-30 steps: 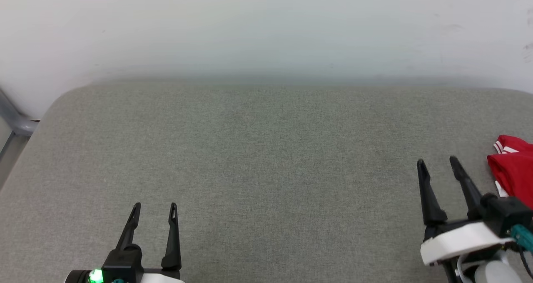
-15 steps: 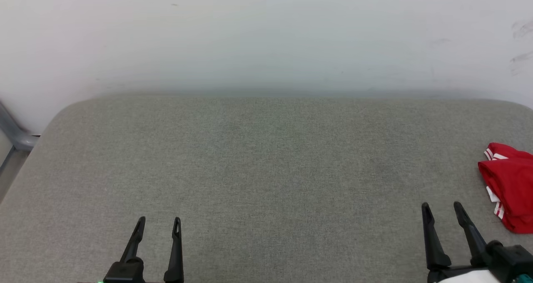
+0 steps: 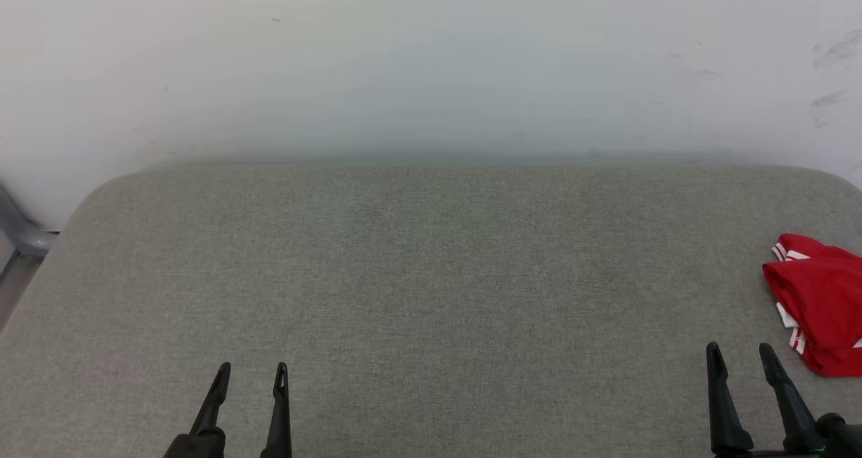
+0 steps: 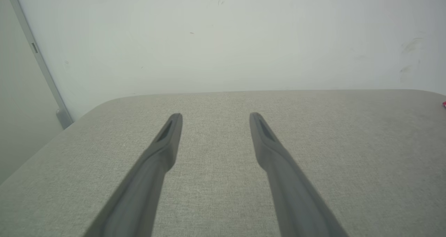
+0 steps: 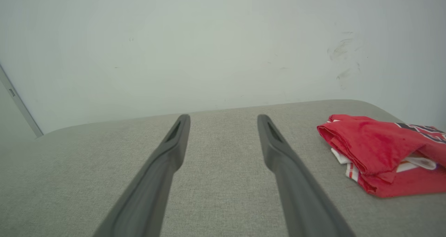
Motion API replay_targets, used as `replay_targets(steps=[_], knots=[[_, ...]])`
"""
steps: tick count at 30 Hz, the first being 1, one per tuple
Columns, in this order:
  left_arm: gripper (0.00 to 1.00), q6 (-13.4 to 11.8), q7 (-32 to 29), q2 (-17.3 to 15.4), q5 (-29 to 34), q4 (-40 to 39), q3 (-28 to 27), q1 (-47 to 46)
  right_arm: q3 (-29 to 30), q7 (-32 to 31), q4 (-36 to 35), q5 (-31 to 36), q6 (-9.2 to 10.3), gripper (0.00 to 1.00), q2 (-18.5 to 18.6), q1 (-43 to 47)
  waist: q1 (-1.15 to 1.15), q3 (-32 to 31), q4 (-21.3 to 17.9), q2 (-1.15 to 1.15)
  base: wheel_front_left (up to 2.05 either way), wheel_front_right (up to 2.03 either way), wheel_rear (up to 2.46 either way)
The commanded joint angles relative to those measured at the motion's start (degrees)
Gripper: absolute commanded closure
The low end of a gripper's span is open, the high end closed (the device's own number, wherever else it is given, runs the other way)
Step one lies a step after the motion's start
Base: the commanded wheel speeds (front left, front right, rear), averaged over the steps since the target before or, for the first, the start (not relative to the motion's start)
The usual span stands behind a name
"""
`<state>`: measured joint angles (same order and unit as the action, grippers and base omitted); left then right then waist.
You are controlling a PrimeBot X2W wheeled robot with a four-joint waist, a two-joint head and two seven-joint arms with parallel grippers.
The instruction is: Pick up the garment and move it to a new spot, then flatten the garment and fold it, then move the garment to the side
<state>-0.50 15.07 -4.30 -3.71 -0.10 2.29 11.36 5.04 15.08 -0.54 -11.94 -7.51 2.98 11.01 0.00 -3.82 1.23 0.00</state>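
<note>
Both grippers are up in the air at the near side of the bench (image 3: 431,263), fingers pointing toward the far edge and the pale wall (image 3: 431,60); the left gripper (image 3: 252,368) sits left of the middle, jaws spread wide, nothing between them but grey fabric; the right gripper (image 3: 739,348) is over toward the right edge, jaws just as wide and equally empty. And there's the garment (image 3: 818,303), a folded red bundle lying against the bench's right edge, just beyond and to the right of the right gripper's fingers, clear of them; from the right wrist view a white sleeve and red-and-white striped trim peek out under the top red fold, and black white-edged lettering shows at its far right end. A grey post (image 3: 20,222) stands off the bench's far left corner; dark scuffs (image 3: 832,47) mark the wall above the right side.
</note>
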Motion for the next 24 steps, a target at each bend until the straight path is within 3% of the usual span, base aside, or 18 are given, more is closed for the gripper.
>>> replay_targets(steps=[1,19,20,24], knots=[[0.00,0.2,0.1,0.3,-0.1,-0.3,-0.3,0.6,0.1,0.1,-0.3,-0.2,0.05,0.00,-0.2,0.8,0.00,0.0,-0.1,0.00,0.00,0.00,0.00],[0.00,0.6,0.1,0.7,0.4,0.3,-1.3,0.0,-1.0,0.1,0.2,0.8,0.05,0.00,-0.2,0.1,0.00,-0.2,-0.1,0.00,0.00,0.00,0.00],[1.00,0.5,0.0,0.7,0.4,0.3,-1.2,0.1,-1.0,0.0,0.2,0.5,0.00,1.00,0.0,0.1,0.00,-0.2,-0.1,0.00,0.00,0.00,0.00],[1.00,0.5,-0.2,0.9,0.4,2.0,-1.0,0.2,-1.1,-0.1,1.8,0.4,-0.01,1.00,0.0,0.3,0.00,-0.2,-0.1,0.00,0.00,0.00,0.00]])
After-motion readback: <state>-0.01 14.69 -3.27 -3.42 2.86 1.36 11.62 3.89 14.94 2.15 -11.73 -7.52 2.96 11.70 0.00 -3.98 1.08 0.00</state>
